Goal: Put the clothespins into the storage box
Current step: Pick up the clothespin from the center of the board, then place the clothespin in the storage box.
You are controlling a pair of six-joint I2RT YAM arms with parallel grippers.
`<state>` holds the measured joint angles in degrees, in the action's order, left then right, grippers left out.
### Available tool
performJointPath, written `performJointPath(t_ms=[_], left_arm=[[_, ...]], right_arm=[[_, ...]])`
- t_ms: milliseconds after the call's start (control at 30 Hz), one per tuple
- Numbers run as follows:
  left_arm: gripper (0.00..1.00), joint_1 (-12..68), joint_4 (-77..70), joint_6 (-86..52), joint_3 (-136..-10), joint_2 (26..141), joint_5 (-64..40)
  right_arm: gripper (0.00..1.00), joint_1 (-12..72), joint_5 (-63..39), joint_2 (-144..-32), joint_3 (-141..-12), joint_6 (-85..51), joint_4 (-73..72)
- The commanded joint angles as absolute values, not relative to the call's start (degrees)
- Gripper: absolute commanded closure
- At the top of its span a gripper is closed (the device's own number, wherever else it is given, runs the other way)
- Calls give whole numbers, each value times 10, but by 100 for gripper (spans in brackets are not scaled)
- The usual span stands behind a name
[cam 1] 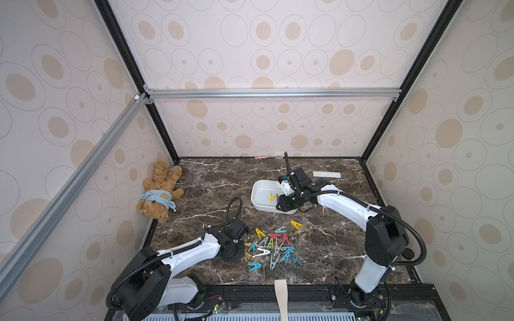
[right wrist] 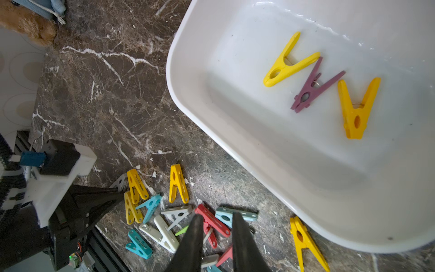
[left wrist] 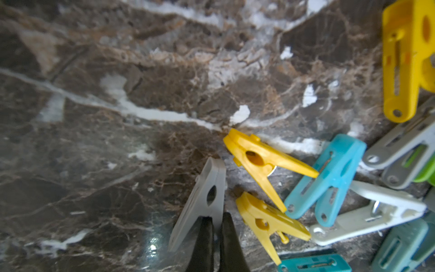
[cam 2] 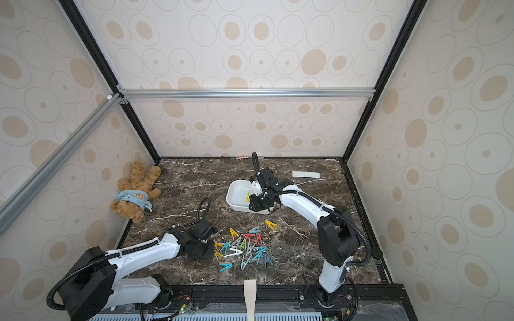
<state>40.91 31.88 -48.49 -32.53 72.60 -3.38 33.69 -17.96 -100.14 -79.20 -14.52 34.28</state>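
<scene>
1. In both top views the storage box (cam 1: 253,194) (cam 2: 229,195) stands on the marble table (cam 1: 211,183). The loose clothespins (cam 1: 271,247) (cam 2: 244,248) lie heaped on the near side of the storage box, apart from it. One yellow clothespin (cam 1: 272,196) shows inside the storage box. The left gripper (cam 1: 242,250) (cam 2: 212,251) is low at the heap's edge, well apart from the storage box. The right gripper (cam 1: 279,207) (cam 2: 251,207) hangs over the storage box's near rim.
2. In the left wrist view the left gripper (left wrist: 216,219) has its fingers together and appears to pinch one leg of a grey clothespin (left wrist: 200,200) lying on the table. Two yellow pins (left wrist: 256,160) lie just beside it, and a teal pin (left wrist: 334,174) and a white pin (left wrist: 376,212) lie beyond.
3. In the right wrist view the right gripper (right wrist: 217,219) has its fingers apart with nothing between them. It is above the heap, just outside the storage box (right wrist: 259,153). Inside the storage box lie two yellow pins and a purple pin (right wrist: 313,89), close together. A lone yellow pin (right wrist: 303,240) lies on the table just beside the storage box's rim.
</scene>
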Motion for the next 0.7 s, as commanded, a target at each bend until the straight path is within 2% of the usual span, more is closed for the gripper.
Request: performJointPath(t_ms=[0, 167, 333, 500, 667], left_arm=[[99, 412, 344, -479, -347, 729, -16], [99, 392, 371, -458, -392, 713, -30], [99, 348, 372, -409, -499, 731, -74], [99, 329, 336, -376, -620, 793, -109], [100, 320, 280, -353, -742, 907, -139]], right_arm=[[75, 340, -175, -975, -799, -145, 351], [76, 340, -178, -962, -800, -143, 353], [76, 338, -165, -951, -800, -125, 382], [76, 326, -149, -936, -794, -121, 392], [76, 317, -149, -929, -784, -127, 391]])
